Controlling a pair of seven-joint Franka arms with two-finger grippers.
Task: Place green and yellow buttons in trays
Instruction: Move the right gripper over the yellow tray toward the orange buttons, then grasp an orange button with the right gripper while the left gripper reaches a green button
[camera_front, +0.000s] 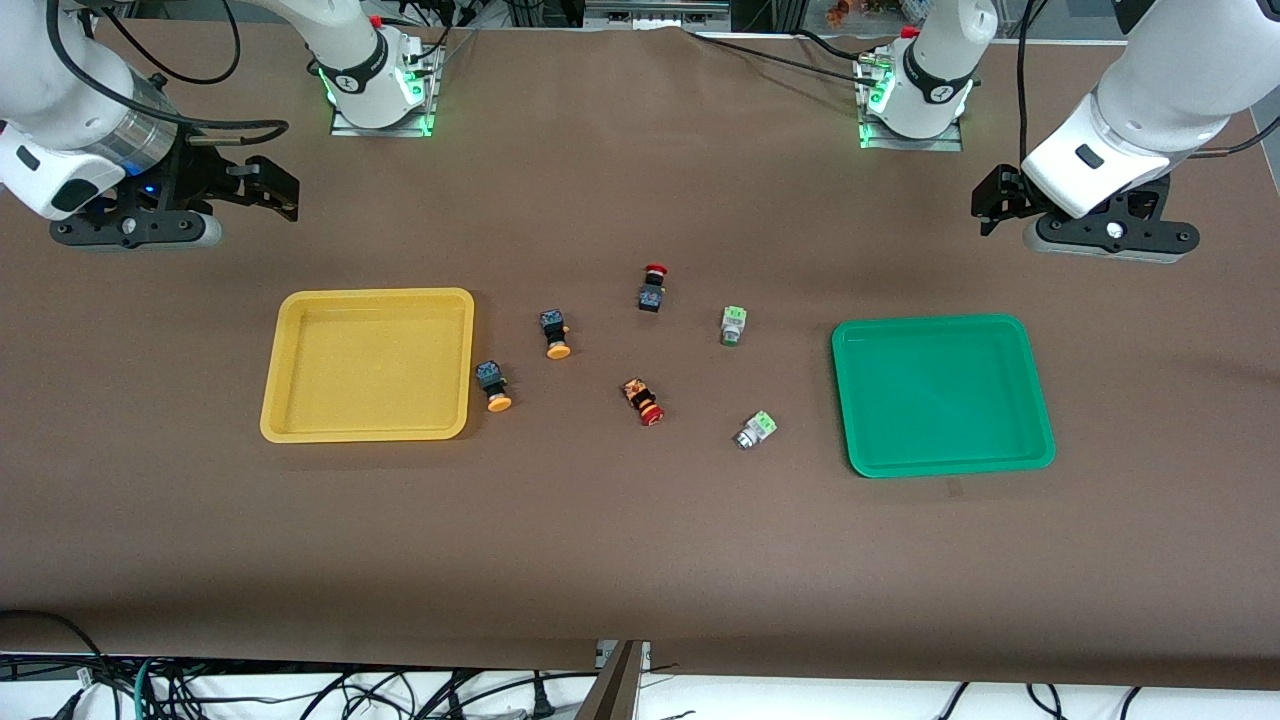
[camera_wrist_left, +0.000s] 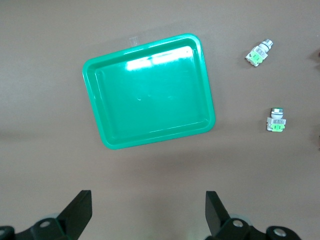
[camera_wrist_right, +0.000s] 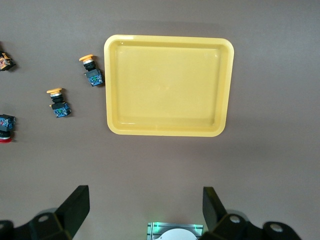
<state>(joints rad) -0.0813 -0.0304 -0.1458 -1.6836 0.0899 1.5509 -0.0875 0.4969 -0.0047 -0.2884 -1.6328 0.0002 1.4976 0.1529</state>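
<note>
The yellow tray (camera_front: 370, 365) lies toward the right arm's end of the table and the green tray (camera_front: 940, 395) toward the left arm's end; both hold nothing. Two yellow-capped buttons (camera_front: 555, 333) (camera_front: 492, 385) lie beside the yellow tray. Two green buttons (camera_front: 733, 325) (camera_front: 756, 430) lie beside the green tray. My right gripper (camera_front: 275, 190) hangs open and empty above the table, farther from the camera than the yellow tray (camera_wrist_right: 167, 85). My left gripper (camera_front: 990, 205) hangs open and empty, farther than the green tray (camera_wrist_left: 150, 90). The left wrist view shows both green buttons (camera_wrist_left: 260, 52) (camera_wrist_left: 276, 121); the right wrist view shows both yellow buttons (camera_wrist_right: 90, 70) (camera_wrist_right: 59, 102).
Two dark switches with red caps (camera_front: 652, 288) (camera_front: 643, 400) lie in the middle of the table between the yellow and green buttons. The brown table cover runs wide around the trays. The arm bases stand at the table's edge farthest from the camera.
</note>
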